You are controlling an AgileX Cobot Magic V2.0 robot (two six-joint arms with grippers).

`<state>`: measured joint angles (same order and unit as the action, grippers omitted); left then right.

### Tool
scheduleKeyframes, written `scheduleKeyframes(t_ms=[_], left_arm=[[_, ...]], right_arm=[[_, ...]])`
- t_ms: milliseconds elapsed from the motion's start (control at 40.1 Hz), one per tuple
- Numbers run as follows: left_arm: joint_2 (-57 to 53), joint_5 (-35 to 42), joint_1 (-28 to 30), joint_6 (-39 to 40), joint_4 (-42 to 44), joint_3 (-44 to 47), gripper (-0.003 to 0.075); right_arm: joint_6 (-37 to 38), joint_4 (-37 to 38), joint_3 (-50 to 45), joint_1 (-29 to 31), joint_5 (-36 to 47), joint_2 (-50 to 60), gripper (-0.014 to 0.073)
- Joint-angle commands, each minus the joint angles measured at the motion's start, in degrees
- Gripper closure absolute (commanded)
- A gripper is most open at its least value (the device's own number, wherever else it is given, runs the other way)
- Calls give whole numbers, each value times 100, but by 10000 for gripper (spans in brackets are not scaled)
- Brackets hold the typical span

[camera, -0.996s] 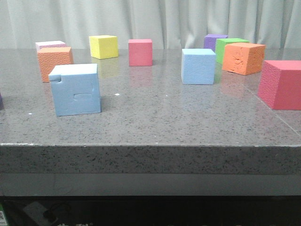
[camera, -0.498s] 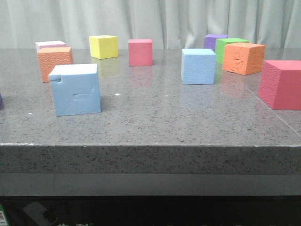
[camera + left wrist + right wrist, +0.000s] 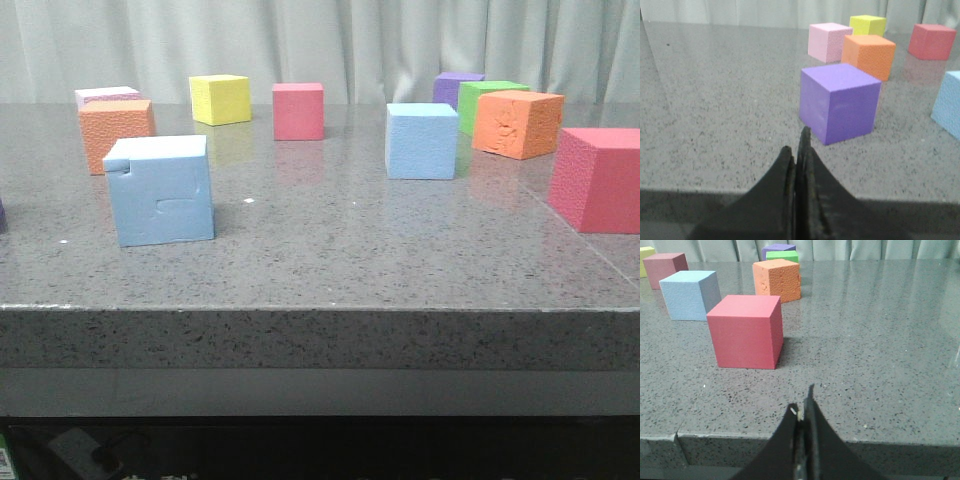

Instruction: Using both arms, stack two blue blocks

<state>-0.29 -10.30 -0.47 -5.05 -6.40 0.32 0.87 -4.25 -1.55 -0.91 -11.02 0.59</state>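
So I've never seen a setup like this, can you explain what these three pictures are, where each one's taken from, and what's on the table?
This is a robot with two arms, each ending in a gripper, and three cameras. One picture looks forward over a grey stone table; the arms are out of its view. The other two come from cameras on the wrists. The dark wedge in each is that arm's gripper: the left gripper and the right gripper, both shut and holding nothing.

Foam cubes stand apart on the table. Two are light blue: a notched blue block near the front left and a plain blue block further back. The left wrist camera faces a purple cube, the right one a red cube. Nothing is stacked yet.
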Motion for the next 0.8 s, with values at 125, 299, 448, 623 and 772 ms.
scheduleKeyframes(t_ms=[125,299,448,623,772], left_arm=[[-130,1271,-30,45,-124,206,738],[-130,1401,-30,45,-124,206,738],[-130,1401,-30,45,-124,206,738],[-130,1683,-30,45,-124,206,738],[-130,2251,-30,45,-124,206,738]], right_arm=[[-44,24,3,35,998,107,697],[-44,24,3,35,1158,107,697],[-44,24,3,35,1153,107,697],[-44,24,3,35,1189,107,697],[-39,-75,3,35,1648,107,697]])
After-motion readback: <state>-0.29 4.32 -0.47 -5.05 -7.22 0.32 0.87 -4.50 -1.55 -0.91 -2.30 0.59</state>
